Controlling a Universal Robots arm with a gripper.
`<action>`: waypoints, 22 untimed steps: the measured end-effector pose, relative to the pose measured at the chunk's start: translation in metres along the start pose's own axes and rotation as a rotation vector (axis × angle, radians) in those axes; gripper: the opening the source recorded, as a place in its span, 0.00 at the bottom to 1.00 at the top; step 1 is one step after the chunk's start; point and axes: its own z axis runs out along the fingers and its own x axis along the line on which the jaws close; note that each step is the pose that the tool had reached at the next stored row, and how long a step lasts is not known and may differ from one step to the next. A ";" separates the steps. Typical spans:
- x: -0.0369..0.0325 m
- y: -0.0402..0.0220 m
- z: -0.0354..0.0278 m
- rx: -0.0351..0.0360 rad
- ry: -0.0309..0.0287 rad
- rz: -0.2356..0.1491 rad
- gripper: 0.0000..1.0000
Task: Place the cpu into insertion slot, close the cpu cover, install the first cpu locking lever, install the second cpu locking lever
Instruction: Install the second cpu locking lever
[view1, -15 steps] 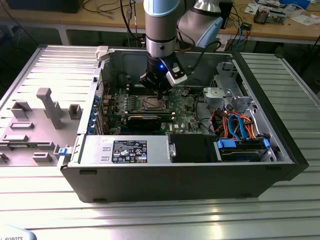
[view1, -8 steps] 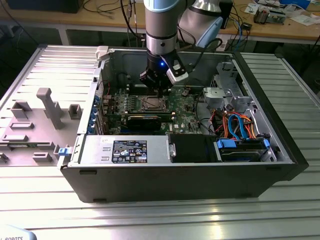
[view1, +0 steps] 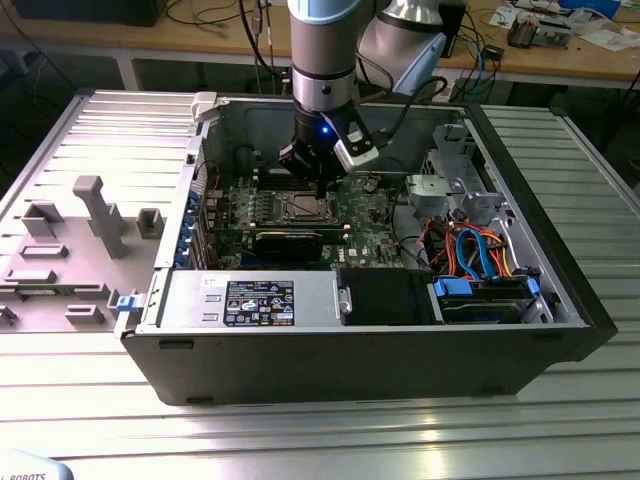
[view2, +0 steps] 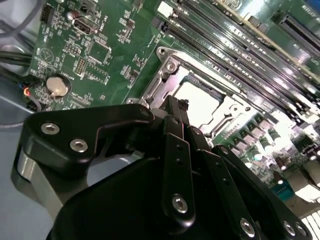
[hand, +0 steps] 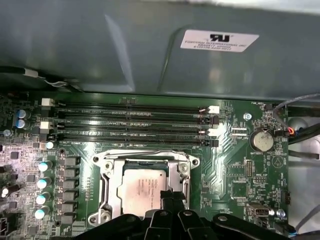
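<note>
Cpu (hand: 141, 191) lay seated in the insertion slot (hand: 107, 196), pale top showing through the cpu cover (hand: 181, 172) folded down around it. I had the gripper (hand: 171, 196) low over the socket's edge, fingers pressed together on nothing I could make out (tips just by the chip). Long memory slots (hand: 135, 122) ran beside the socket on the green board (view1: 375, 215), all inside the open computer case (view1: 560, 290) on the ribbed surface (view1: 300, 440).
</note>
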 end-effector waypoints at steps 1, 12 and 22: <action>-0.0003 0.0002 -0.0039 -0.0001 0.0000 0.000 0.11; -0.0001 -0.0149 -0.0098 -0.0002 0.0008 0.000 0.11; -0.0004 -0.0195 -0.0181 -0.0001 0.0034 0.000 0.11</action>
